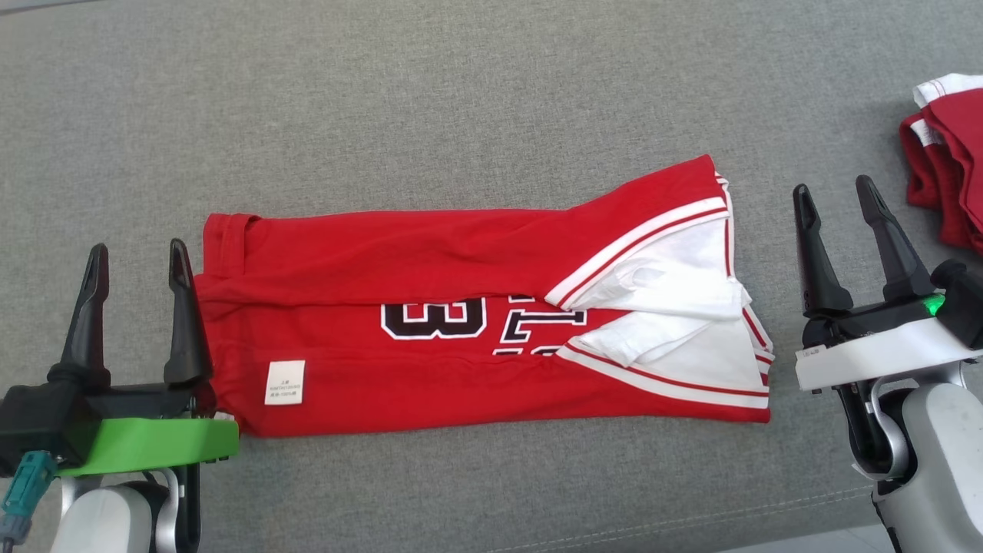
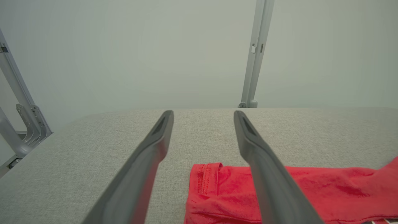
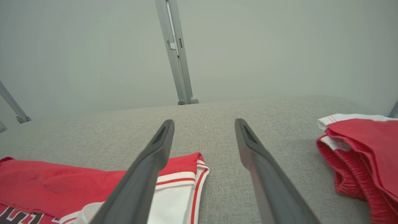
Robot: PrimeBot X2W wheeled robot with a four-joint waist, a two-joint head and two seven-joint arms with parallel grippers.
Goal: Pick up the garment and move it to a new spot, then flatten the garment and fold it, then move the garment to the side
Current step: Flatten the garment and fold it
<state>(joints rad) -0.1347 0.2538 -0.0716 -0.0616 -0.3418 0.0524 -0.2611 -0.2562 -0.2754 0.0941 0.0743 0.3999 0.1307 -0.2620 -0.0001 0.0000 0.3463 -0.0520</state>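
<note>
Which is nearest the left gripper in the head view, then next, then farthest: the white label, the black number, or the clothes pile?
From the left gripper:
1. White label, on the shirt's left end.
2. Black number, middle of the shirt.
3. Clothes pile, far right edge.

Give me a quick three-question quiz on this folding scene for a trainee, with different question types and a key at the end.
1. True or false: the left gripper is clamped on the red jersey.
2. Multiple choice: where does the second red garment pile lie? A) on the right, past the right gripper, apart from the jersey. B) under the jersey. C) between the left gripper's fingers.
3. Fill in: the jersey's white label sits at the end nearest the ___ gripper.

Key:
1. False. Its jaws stand open with nothing between them.
2. A.
3. Left.
</note>
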